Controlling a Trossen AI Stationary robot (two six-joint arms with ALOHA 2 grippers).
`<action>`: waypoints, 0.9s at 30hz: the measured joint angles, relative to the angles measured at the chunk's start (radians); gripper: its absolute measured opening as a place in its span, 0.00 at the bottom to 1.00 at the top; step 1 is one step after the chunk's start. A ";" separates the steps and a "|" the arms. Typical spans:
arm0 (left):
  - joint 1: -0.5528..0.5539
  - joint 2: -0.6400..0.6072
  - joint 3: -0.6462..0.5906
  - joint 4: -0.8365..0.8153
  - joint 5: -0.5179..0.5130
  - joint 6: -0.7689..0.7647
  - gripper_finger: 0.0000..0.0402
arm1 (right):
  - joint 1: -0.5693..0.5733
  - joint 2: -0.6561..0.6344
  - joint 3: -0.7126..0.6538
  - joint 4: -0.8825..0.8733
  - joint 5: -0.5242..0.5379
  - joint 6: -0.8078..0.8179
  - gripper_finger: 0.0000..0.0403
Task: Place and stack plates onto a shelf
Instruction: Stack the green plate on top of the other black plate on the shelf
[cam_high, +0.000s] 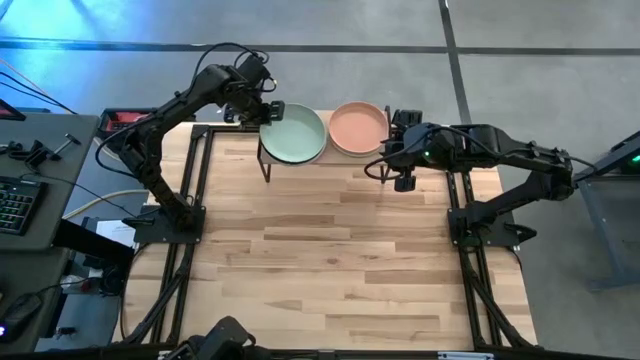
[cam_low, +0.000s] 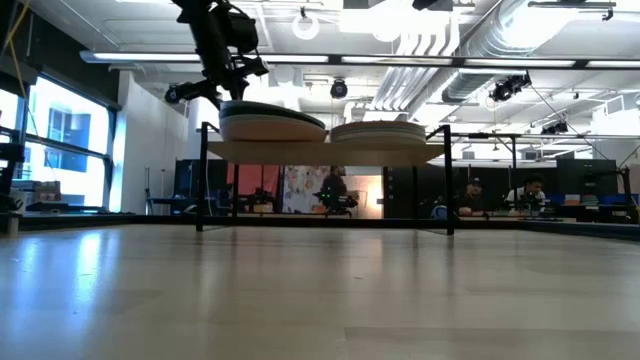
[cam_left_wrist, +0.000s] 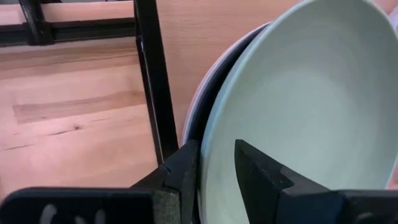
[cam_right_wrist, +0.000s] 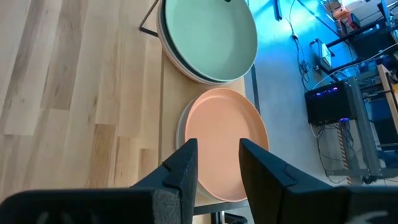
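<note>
The shelf (cam_high: 330, 159) stands at the table's far edge and carries two stacks of plates. A pale green plate (cam_high: 294, 134) tops the left stack and a peach plate (cam_high: 358, 127) tops the right stack (cam_low: 380, 132). Darker plates (cam_left_wrist: 205, 93) show under the green one. My left gripper (cam_high: 263, 112) is at the green plate's left rim, open around it. My right gripper (cam_high: 388, 158) hovers by the peach plate's (cam_right_wrist: 224, 140) right rim, its fingers a little apart with nothing between them. My left gripper straddles the green plate's left rim (cam_left_wrist: 214, 146), one finger (cam_left_wrist: 261, 174) on the plate's inner face and the other finger (cam_left_wrist: 185, 165) outside, under the rim. It comes slanting down from the table's left (cam_low: 228, 92). The plate lies on the left stack (cam_low: 270, 122).
The shelf's thin black legs (cam_left_wrist: 152, 81) stand on the wooden table (cam_high: 330, 260), which is bare wood toward the near edge. Black arm frames (cam_high: 195, 190) run along both sides. A side desk with a keyboard (cam_high: 15, 205) sits left. People sit in the room behind (cam_low: 525, 190).
</note>
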 joint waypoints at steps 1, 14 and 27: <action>0.000 0.000 0.002 -0.001 0.000 -0.004 0.24 | 0.000 0.000 0.000 0.000 -0.003 0.000 0.25; 0.000 0.000 0.075 -0.054 -0.016 -0.005 0.24 | 0.000 0.000 0.000 0.000 -0.009 0.000 0.25; -0.023 0.000 0.078 -0.071 -0.036 0.041 0.24 | 0.000 0.000 0.000 -0.002 -0.019 0.017 0.25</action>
